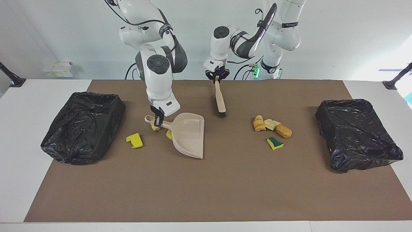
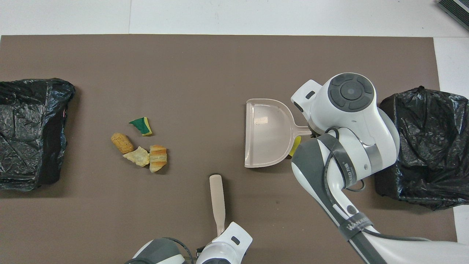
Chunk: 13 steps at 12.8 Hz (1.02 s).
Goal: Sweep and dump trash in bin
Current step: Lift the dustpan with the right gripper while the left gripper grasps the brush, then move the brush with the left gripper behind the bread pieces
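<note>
My right gripper (image 1: 157, 121) is shut on the handle of the beige dustpan (image 1: 188, 135), which lies low on the mat with its open edge toward the left arm's end; the pan also shows in the overhead view (image 2: 267, 137). My left gripper (image 1: 217, 80) is shut on the beige brush (image 1: 220, 98), whose dark head points down at the mat, nearer the robots than the pan. The brush also shows in the overhead view (image 2: 216, 203). A yellow sponge piece (image 1: 135, 140), a small yellow scrap (image 1: 169, 133) and a tan scrap (image 1: 155, 128) lie by the pan's handle. A bread lump (image 1: 258, 123), a pale scrap (image 1: 271, 124), an orange lump (image 1: 284, 130) and a green-topped sponge (image 1: 275, 143) lie toward the left arm's end.
A black-lined bin (image 1: 83, 125) stands at the right arm's end of the brown mat and another (image 1: 357, 133) at the left arm's end. White table (image 1: 19, 154) borders the mat. A small white box (image 1: 58, 68) sits at the table's edge near the robots.
</note>
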{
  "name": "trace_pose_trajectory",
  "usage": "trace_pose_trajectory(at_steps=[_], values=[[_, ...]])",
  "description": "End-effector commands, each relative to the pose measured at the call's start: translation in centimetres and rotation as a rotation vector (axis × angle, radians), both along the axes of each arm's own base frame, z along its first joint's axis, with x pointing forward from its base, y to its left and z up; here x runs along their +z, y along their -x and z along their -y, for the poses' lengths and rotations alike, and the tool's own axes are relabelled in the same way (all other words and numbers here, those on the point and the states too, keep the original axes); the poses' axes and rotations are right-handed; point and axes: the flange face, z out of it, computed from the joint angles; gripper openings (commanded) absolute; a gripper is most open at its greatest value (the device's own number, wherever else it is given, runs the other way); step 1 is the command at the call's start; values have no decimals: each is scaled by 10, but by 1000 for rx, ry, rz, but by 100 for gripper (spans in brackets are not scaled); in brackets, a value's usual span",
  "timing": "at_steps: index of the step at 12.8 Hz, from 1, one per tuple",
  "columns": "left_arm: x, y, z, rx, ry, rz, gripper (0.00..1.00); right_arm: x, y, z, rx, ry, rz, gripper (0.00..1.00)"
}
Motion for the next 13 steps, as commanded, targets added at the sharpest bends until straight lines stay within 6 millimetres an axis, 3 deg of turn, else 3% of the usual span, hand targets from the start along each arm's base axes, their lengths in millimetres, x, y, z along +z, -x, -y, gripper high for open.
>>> trace_pose_trajectory(at_steps=[1, 4, 6, 7, 10, 11, 13], values=[[25, -16, -13, -36, -5, -50, 0, 2, 6, 2, 50, -9, 9, 0], [81, -63, -48, -13, 29, -48, 0, 0, 5, -3, 49, -75, 22, 0], [129, -88, -92, -20, 57, -41, 0, -6, 4, -11, 50, -93, 33, 0], [138, -103, -113, -37, 35, -76, 0, -14, 9, -29, 69, -104, 32, 0], [145, -157, -176, 5, 9, -47, 0, -28, 13, -44, 51, -160, 31, 0], [140, -178, -210, 25, 13, -53, 0, -25, 16, -60, 56, -197, 43, 0], [136, -209, -266, 10, 17, -26, 0, -36, 16, -68, 45, -214, 39, 0]])
